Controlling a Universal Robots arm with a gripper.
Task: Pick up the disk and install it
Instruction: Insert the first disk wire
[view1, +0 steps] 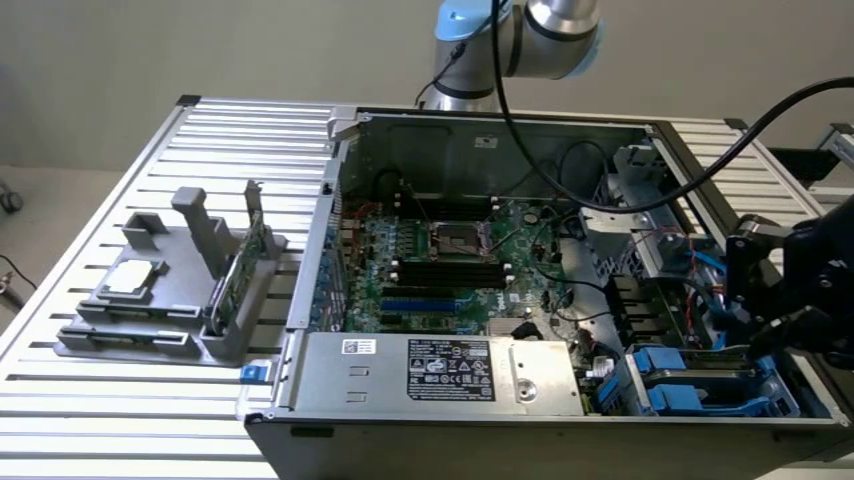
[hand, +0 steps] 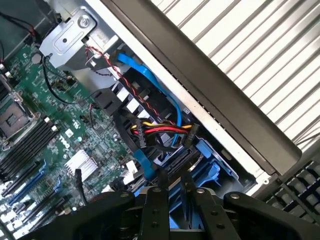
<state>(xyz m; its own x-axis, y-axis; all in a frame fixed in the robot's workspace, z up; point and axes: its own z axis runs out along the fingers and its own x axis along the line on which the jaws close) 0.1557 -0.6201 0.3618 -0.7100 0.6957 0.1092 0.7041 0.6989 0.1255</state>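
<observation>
Two fingers (hand: 162, 181) part open and empty, just above the blue drive bay (view1: 674, 385).

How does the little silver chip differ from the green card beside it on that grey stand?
The silver chip is square and lies flat on the grey stand; the green card is long, thin and stands on edge. The chip is pale metal, the card green board. Both sit on that stand, outside the open computer case, on the exterior view's left.
</observation>
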